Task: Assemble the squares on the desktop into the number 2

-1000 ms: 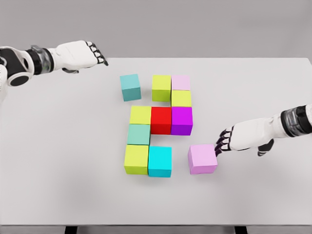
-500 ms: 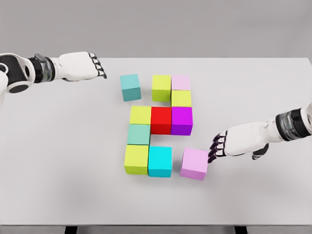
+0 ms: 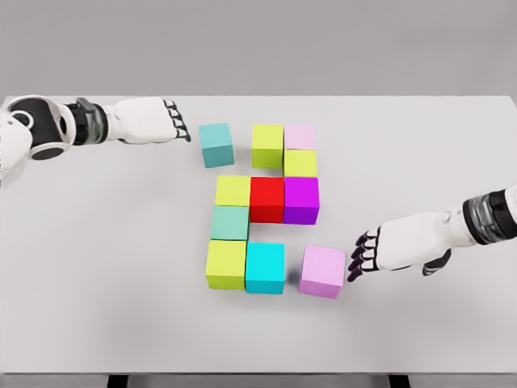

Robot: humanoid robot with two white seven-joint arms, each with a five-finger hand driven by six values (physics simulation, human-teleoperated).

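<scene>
Coloured cubes lie on the white table (image 3: pixel 97 267). A teal cube (image 3: pixel 216 144) sits apart at the upper left, beside a lime cube (image 3: pixel 267 145), a pale pink cube (image 3: pixel 300 137) and a lime cube (image 3: pixel 300 164). Below run a yellow-green cube (image 3: pixel 233 191), a red cube (image 3: pixel 266 199) and a purple cube (image 3: pixel 301 200), then a green cube (image 3: pixel 230 223), a lime cube (image 3: pixel 226 263) and a cyan cube (image 3: pixel 265 267). A lilac cube (image 3: pixel 321 271) stands slightly apart from the cyan one. My right hand (image 3: pixel 361 254) is open, just right of the lilac cube. My left hand (image 3: pixel 179 123) is open, left of the teal cube.
The table's front edge (image 3: pixel 258 373) runs along the bottom of the view. Both forearms reach in low over the table from either side.
The right hand pushed the lilac cube left toward the cyan cube, then drew back slightly. The left hand moved right and down toward the teal cube.
</scene>
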